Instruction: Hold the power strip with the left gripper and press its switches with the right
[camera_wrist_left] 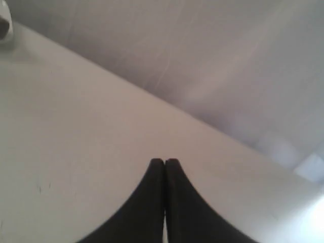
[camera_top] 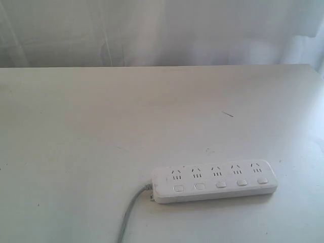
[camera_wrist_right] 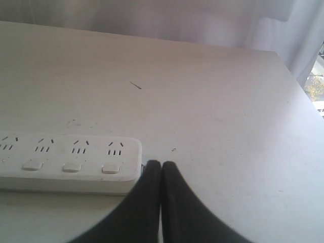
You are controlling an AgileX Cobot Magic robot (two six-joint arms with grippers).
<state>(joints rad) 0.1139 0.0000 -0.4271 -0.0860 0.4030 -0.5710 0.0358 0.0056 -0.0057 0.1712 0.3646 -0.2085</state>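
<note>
Presently the left gripper [camera_wrist_left: 164, 161] is clenching nothing, with no power strip [camera_top: 215, 183] ahead of it, so it should be opening before reaching in. The right gripper [camera_wrist_right: 161, 163], likewise pinched closed and empty, is hovering near the strip's end. White and rounded, the strip is lying flat, five switches [camera_top: 221, 184] showing and its grey cord [camera_top: 132, 207] trailing.
</note>
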